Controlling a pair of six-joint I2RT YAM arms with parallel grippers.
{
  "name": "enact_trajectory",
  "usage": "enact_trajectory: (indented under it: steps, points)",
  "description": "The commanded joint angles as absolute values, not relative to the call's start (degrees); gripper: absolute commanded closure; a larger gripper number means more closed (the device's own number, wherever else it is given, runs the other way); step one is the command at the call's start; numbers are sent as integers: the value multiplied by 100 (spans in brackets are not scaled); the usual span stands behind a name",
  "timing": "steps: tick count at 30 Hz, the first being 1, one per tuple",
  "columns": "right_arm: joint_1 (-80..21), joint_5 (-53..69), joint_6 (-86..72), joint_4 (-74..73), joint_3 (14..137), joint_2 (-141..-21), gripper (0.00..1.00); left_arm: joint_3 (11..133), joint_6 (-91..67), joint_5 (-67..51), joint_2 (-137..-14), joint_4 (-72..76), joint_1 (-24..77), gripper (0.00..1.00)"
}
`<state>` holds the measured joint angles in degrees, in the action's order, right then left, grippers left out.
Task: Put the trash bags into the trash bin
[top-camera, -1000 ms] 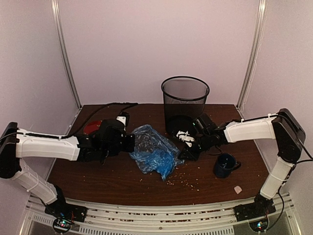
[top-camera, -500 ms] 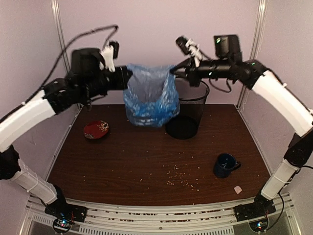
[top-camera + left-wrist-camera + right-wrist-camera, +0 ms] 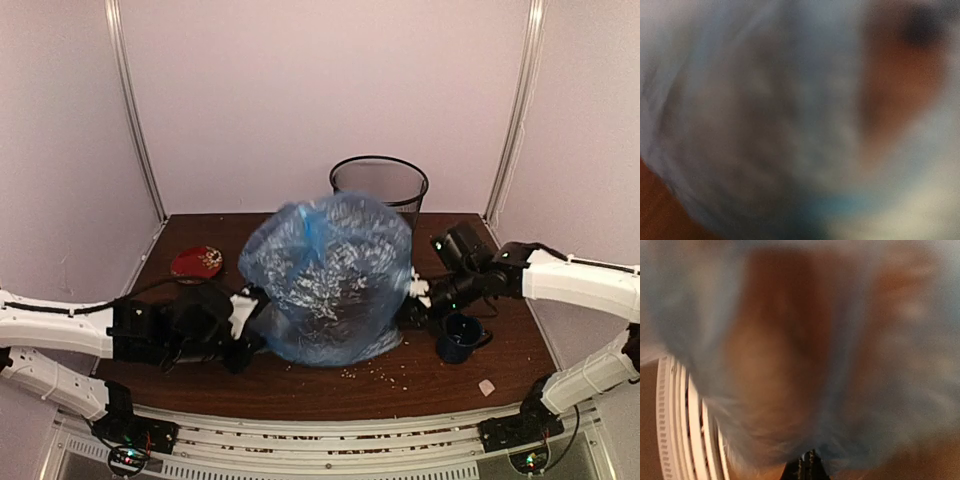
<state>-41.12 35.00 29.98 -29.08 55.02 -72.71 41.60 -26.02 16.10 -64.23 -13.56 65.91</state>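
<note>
Brown table [image 3: 300, 385] carries everything now. Half a second ago both arms held the bag high. Now the left gripper [image 3: 246, 338] sits low, its grip too blurred to tell. The bag [image 3: 330, 275] has ballooned with air and stands before the bin [image 3: 379, 185], not inside. The right gripper [image 3: 416, 300] looks pinched on its edge. The bag is opened up and probably ready for fitting.

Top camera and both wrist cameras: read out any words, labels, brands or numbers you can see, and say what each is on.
No text can be read in any view.
Trash bag: white glints only, no print.
Mug: plain dark blue, no marking seen.
Red dish: pale pattern, too small to read.
Both wrist views: blurred film, nothing legible.
</note>
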Motion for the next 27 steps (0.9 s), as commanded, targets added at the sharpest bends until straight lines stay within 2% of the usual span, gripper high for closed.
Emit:
enact_trajectory:
  steps: [1,8,19,23,27]
  points:
    - [-4166,4000,3510,-3829,5662,-6414,100,4308,-3133,1739,-5210,-1293,6680,100]
    - [-4166,4531,3908,-4826,6392,-6674,100,4960,-2673,1904,-5192,-1506,6680,100]
    - [-4120,4438,3052,-4236,7249,-7283,100,5426,-2445,2521,-5435,-1776,6680,100]
    - [-3956,4295,2276,-3388,7169,-7506,100,5361,-2597,3003,-5552,-2197,6671,100]
    - [-3877,4404,2280,-3055,6886,-7989,100,5034,-2881,2991,-5635,-2604,6671,100]
